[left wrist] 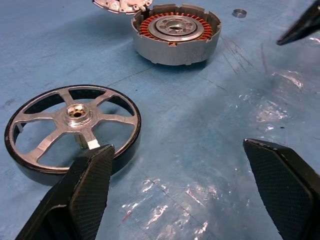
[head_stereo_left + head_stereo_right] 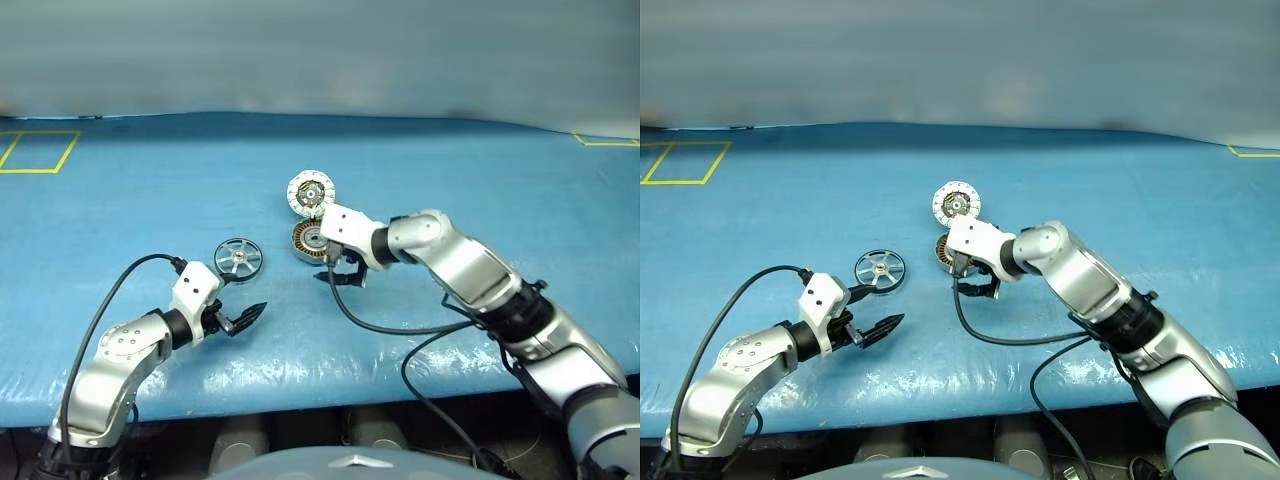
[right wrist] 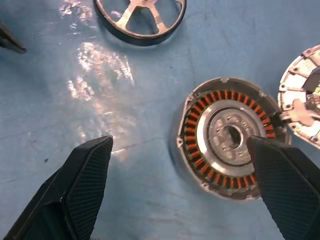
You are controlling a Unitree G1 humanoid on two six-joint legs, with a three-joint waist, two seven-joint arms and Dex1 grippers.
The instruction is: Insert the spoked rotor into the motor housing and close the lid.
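**Reaching for the wheel, both grippers empty**

My left gripper [image 2: 243,318], fingers spread wide and holding nothing, hovers just beside the spoked rotor [image 2: 238,258], which lies flat on the blue table [image 2: 150,190]. My right gripper [image 2: 340,273], also spread and empty, sits beside the motor housing [image 1: 176,33], its lid [image 2: 310,193] swung open behind it. I should straddle the rotor's rim squarely before closing, so it lifts level.

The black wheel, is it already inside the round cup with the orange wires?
No, the wheel lies flat on the blue table, apart from the cup, which holds just its orange windings.
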